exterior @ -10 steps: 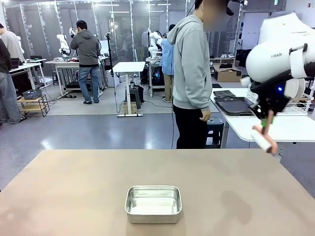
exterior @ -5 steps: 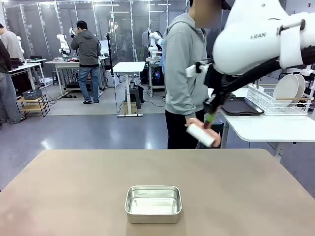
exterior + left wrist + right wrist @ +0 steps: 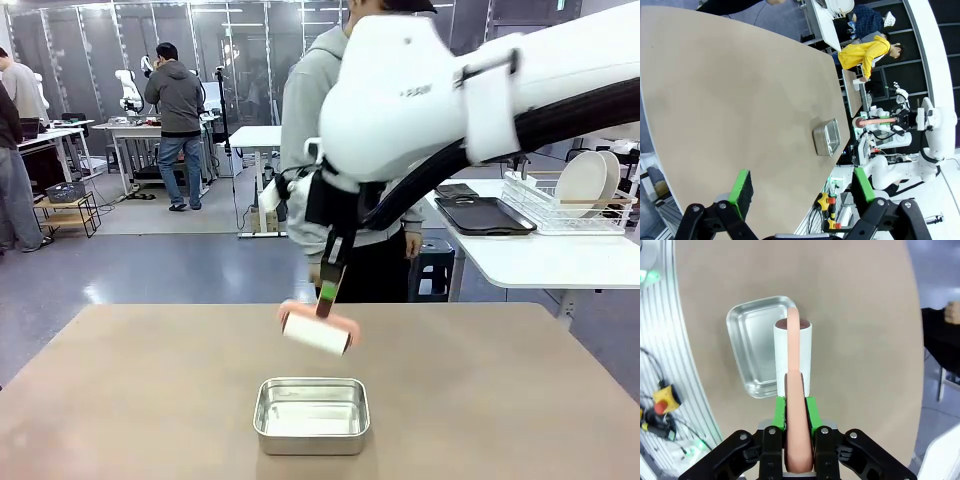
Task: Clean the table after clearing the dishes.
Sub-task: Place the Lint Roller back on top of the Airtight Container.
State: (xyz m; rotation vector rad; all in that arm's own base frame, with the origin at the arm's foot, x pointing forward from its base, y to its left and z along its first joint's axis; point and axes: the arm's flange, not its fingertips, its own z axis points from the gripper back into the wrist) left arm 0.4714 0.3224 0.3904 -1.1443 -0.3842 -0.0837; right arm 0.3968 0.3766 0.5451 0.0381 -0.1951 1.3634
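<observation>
Right gripper (image 3: 794,412), clamped on the lint roller (image 3: 319,331), has swung leftward to above the steel pan (image 3: 311,415).

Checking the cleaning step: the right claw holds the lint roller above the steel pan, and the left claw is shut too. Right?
Not quite. The left claw is open, its green pads wide apart in the left wrist view. The right claw does grip the lint roller above the steel pan.

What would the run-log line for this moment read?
right gripper: shut on lint roller handle, above steel pan | left gripper: open, empty | table: dishes gone | plates: in side rack
</observation>
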